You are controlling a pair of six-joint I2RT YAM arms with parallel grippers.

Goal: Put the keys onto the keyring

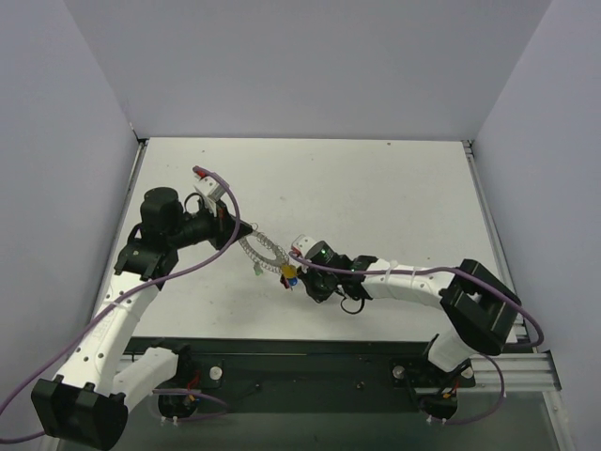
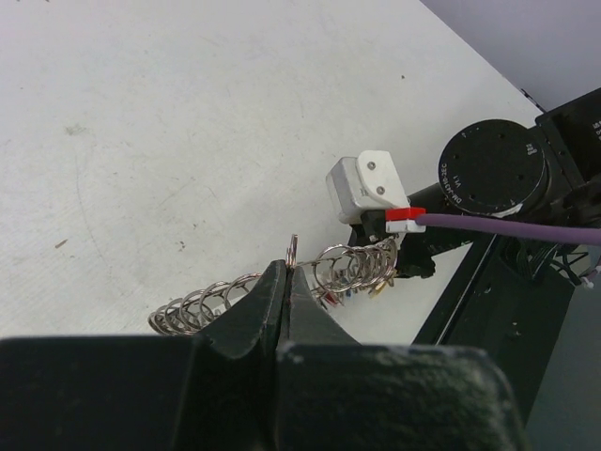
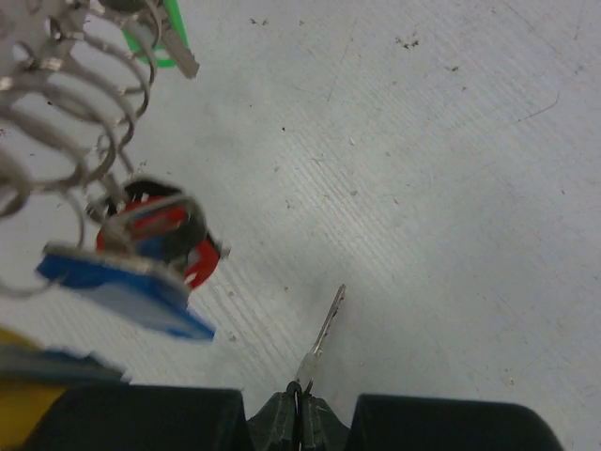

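Observation:
The keyring [image 1: 268, 254] is a silvery coil held off the table between both arms. My left gripper [image 1: 244, 231] is shut on its wire, seen at the closed jaw tips in the left wrist view [image 2: 287, 268], with coils [image 2: 357, 266] to either side. Red [image 3: 160, 235], blue [image 3: 122, 289], yellow [image 3: 28, 381] and green [image 3: 160, 38] keys hang on the coils [image 3: 70, 122]. My right gripper [image 3: 300, 402] is shut on a key [image 3: 324, 331] by its head. The head is hidden in the jaws and the metal blade points away over the table. In the top view this gripper [image 1: 299, 275] sits at the coil's lower end.
The white table [image 1: 376, 197] is walled on three sides. A purple cable [image 1: 141, 291] loops along the left arm. The right arm's wrist motor and white connector [image 2: 368, 186] sit just beyond the coil. The dark front rail [image 1: 319, 362] runs along the near edge.

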